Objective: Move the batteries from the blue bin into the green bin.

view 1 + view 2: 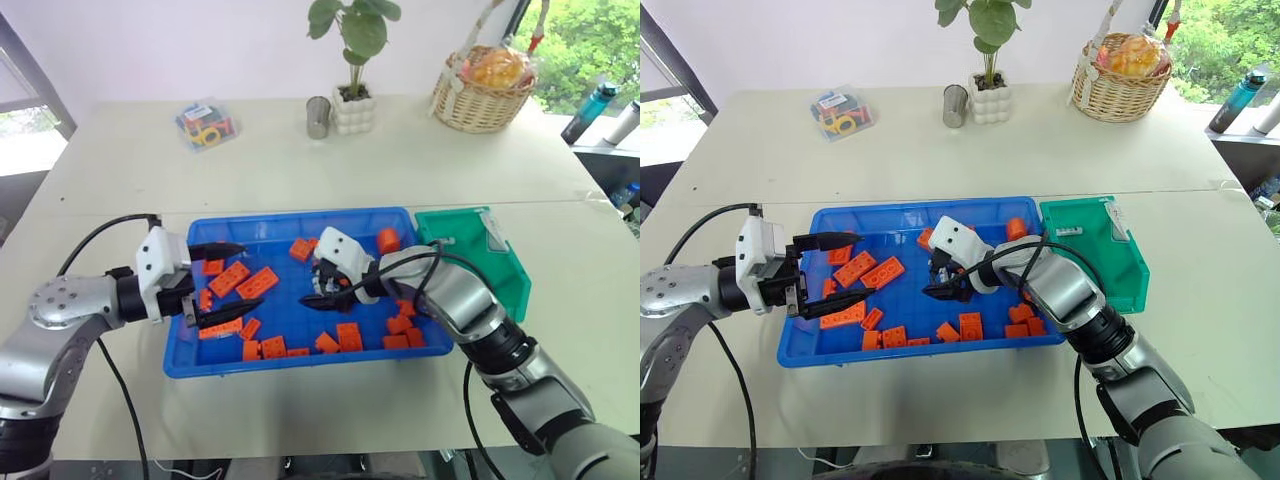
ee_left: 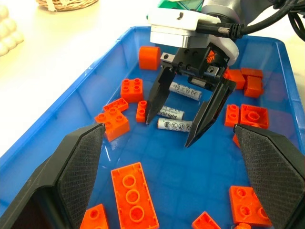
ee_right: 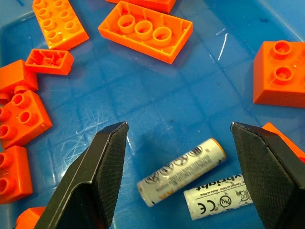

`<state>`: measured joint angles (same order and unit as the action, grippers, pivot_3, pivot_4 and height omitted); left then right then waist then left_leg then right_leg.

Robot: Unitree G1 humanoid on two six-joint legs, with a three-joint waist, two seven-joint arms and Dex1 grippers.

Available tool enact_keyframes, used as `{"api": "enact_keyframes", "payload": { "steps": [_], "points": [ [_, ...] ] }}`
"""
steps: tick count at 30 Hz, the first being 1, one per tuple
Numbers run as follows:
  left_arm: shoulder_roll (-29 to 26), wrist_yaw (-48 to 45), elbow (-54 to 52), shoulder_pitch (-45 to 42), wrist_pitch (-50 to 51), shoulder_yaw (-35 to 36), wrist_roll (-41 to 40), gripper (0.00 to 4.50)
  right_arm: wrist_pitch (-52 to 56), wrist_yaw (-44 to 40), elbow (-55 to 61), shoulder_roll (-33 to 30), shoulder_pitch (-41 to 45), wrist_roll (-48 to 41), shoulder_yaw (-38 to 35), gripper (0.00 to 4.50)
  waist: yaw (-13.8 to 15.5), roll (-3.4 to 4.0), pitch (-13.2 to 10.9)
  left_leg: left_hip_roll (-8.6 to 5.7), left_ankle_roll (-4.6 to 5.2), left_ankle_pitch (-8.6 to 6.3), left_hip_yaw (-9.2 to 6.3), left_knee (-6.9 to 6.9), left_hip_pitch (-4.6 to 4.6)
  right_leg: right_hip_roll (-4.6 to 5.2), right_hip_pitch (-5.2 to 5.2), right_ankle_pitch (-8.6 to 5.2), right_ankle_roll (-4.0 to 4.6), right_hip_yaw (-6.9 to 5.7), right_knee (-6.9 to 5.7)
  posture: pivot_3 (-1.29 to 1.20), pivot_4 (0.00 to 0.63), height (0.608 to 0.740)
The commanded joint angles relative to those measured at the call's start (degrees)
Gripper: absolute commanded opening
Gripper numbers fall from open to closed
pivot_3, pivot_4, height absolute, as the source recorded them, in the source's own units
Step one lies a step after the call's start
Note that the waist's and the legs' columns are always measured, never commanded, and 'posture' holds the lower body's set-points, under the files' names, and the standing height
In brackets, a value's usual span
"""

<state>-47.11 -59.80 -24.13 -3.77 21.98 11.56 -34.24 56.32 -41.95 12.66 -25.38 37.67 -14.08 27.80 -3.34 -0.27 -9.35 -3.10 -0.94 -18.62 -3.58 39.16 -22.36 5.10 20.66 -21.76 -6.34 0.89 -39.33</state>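
Note:
The blue bin lies in front of me, strewn with orange bricks. Three batteries lie close together near its middle. My right gripper hangs open just above them, pointing down, its fingers straddling the nearer two. In the right wrist view two batteries lie between the spread fingers, untouched. My left gripper stands open over the bin's left part, holding nothing. The green bin stands against the blue bin's right end.
At the table's far side stand a wicker basket, a potted plant, a metal cup and a clear box of small items. Bottles stand beyond the table's right edge.

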Motion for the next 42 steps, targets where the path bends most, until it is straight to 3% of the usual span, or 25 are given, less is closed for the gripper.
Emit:
{"api": "enact_keyframes", "payload": {
  "steps": [1, 12, 27, 30, 35, 36, 42],
  "points": [
    [-0.17, -0.29, -0.21, -0.24, -1.12, 0.56, 0.25, 4.50, 1.47, -0.17, 0.78, -2.05, -1.99, 0.40, -0.17, 3.52, 0.13, 0.00, 0.00, 0.00, 0.00, 0.00, 0.00, 0.00, 0.00, 0.00, 0.00, 0.00, 0.00, 0.00, 0.00, 0.00, 0.150, 0.737],
    [0.20, -0.31, 1.14, -1.51, -1.89, -0.20, 0.86, 4.50, 0.01, -1.23, 2.94, -6.16, -2.93, 2.04, 0.38, 3.52, 0.79, 0.00, 0.00, 0.00, 0.00, 0.00, 0.00, 0.00, 0.00, 0.01, -0.02, 0.00, 0.00, 0.00, 0.04, 0.00, 0.150, 0.737],
    [0.57, -0.66, 2.23, -2.76, -2.50, -0.97, 1.13, 4.50, 0.42, 0.20, 4.68, -3.26, -1.21, 2.82, -0.27, 3.52, 0.78, 0.00, 0.00, 0.00, 0.00, 0.00, 0.00, -0.01, -0.02, 0.00, 0.01, 0.00, 0.00, 0.00, 0.04, 0.00, 0.150, 0.737],
    [0.65, -0.69, 2.14, -2.84, -2.44, -1.17, 1.21, 4.50, -0.37, -0.43, 2.99, -3.25, -2.24, 3.08, 0.84, 2.75, 0.77, 0.00, 0.00, 0.00, 0.00, 0.00, 0.00, -0.02, -0.02, 0.00, 0.02, 0.00, 0.00, 0.00, 0.04, 0.00, 0.150, 0.737],
    [0.55, -0.81, 2.66, -3.48, -2.47, -1.34, 1.37, 4.50, -2.14, -1.03, 1.13, -2.68, -2.55, 3.64, 1.84, 0.21, 0.73, 0.00, 0.00, 0.00, 0.00, 0.00, 0.00, -0.02, -0.02, 0.00, 0.02, 0.00, 0.00, 0.00, 0.04, 0.00, 0.150, 0.737],
    [0.52, -0.86, 2.78, -3.57, -2.47, -1.31, 1.40, 4.50, -2.34, -1.11, 0.95, -2.60, -2.57, 3.75, 1.89, 0.05, 0.69, 0.00, 0.00, 0.00, 0.00, 0.00, 0.00, -0.02, -0.02, -0.01, 0.02, 0.00, 0.00, 0.00, 0.04, 0.00, 0.150, 0.737],
    [0.46, -0.97, 3.04, -3.71, -2.21, -1.02, 1.31, 4.50, -1.14, -1.73, 2.08, -2.44, -1.86, 2.69, -0.81, 0.06, 0.72, 0.00, 0.00, 0.00, 0.00, 0.00, 0.00, -0.02, -0.02, -0.01, 0.02, 0.00, 0.00, -0.01, 0.04, 0.00, 0.150, 0.737]
  ]
}}
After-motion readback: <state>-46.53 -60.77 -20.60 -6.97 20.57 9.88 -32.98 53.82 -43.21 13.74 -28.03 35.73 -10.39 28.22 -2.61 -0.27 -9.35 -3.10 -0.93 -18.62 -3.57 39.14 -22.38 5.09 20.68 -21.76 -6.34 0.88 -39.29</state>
